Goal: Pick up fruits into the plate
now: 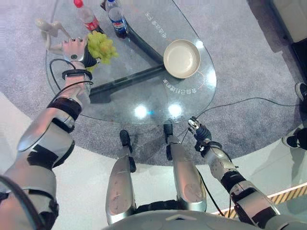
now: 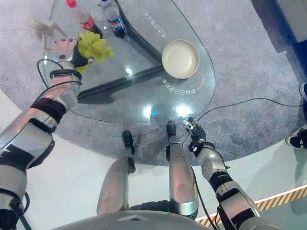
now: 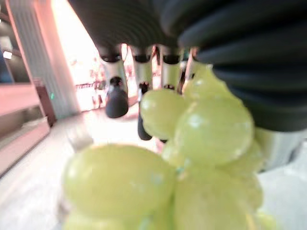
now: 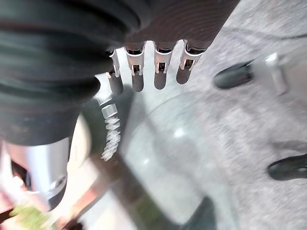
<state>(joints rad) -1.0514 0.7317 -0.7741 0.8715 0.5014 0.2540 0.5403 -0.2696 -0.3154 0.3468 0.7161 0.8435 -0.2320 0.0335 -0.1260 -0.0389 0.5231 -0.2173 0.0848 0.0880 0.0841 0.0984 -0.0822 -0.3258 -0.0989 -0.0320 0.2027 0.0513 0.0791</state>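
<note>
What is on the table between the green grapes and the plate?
Between the grapes in the left hand and the plate lies bare glass table, with its dark base bar showing through in both eye views.

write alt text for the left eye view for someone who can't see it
The robot's left hand grips a bunch of green grapes at the far left of a glass table. An empty cream plate sits to the right, two bottles behind. The right hand hangs off the table's near edge.
</note>
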